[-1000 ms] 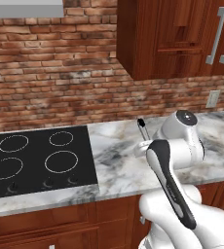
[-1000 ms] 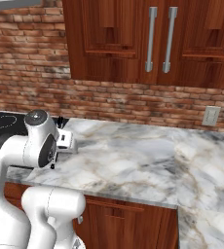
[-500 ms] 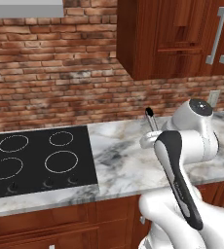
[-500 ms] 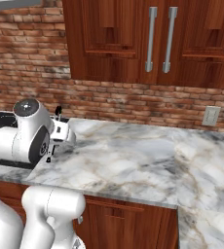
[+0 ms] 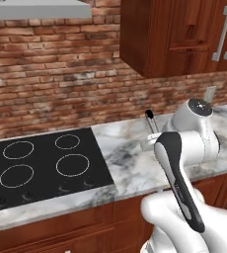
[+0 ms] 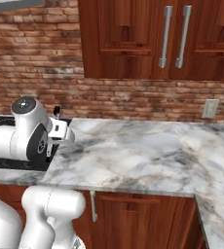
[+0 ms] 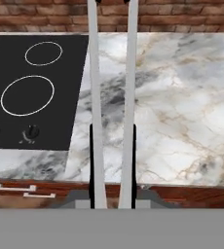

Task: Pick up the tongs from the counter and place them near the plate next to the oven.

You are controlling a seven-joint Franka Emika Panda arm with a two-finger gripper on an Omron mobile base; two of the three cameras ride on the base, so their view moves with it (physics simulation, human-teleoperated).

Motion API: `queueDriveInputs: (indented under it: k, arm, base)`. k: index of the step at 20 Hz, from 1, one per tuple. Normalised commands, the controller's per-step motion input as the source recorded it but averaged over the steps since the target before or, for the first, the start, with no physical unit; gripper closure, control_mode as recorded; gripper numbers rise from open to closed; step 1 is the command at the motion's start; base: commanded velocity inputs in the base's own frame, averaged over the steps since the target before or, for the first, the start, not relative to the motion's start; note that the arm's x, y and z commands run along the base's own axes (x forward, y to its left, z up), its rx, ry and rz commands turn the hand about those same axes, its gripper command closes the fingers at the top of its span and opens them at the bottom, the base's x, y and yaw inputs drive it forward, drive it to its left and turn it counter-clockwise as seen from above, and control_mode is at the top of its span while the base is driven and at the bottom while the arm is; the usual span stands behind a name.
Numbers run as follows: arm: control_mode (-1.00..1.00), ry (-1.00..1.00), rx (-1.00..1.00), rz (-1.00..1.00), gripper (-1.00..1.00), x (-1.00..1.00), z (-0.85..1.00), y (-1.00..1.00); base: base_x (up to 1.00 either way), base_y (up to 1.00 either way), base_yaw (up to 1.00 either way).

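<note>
The tongs (image 7: 96, 92) are slim and silvery with black ends. Their two arms run up the middle of the hand view from between my fingertips (image 7: 91, 146). My gripper (image 7: 112, 163) is shut on them and holds them above the white marble counter (image 7: 182, 102), just right of the cooktop's edge. In the left base view the tongs (image 5: 152, 124) stick up behind my arm with the black tip on top. In the right base view their black tip (image 6: 57, 111) pokes up over my hand (image 6: 60, 130).
A black glass cooktop (image 5: 41, 163) with ring marks lies left of the marble; its knobs (image 7: 32, 131) sit near the front edge. A brick wall (image 5: 61, 79) backs the counter, with wooden cabinets (image 6: 148, 39) above. The marble (image 6: 153, 151) stretches far to the right.
My gripper has risen from the counter with the tongs in it and drifted slightly right in the left base view. The arm's upper joints swung along with it.
</note>
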Motion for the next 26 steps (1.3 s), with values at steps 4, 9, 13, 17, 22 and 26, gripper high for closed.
queueDriveInputs:
  k: [4,9,13,17,22,26]
  arm:
    - [1.00,0.00,0.00,0.00,1.00,0.00,0.00,0.00]
    - [1.00,0.00,0.00,0.00,1.00,0.00,0.00,0.00]
    - [1.00,0.00,0.00,0.00,1.00,0.00,0.00,0.00]
    - [1.00,0.00,0.00,0.00,1.00,0.00,0.00,0.00]
    - [1.00,0.00,0.00,0.00,1.00,0.00,0.00,0.00]
    - [1.00,0.00,0.00,0.00,1.00,0.00,0.00,0.00]
  base:
    - [-0.49,0.15,-0.61]
    - [-0.53,-0.26,-0.69]
    - [-0.48,-0.52,-0.64]
    - [-0.58,-0.73,-0.54]
    - [-0.69,-0.74,-0.46]
    - [-0.74,-0.73,-0.39]
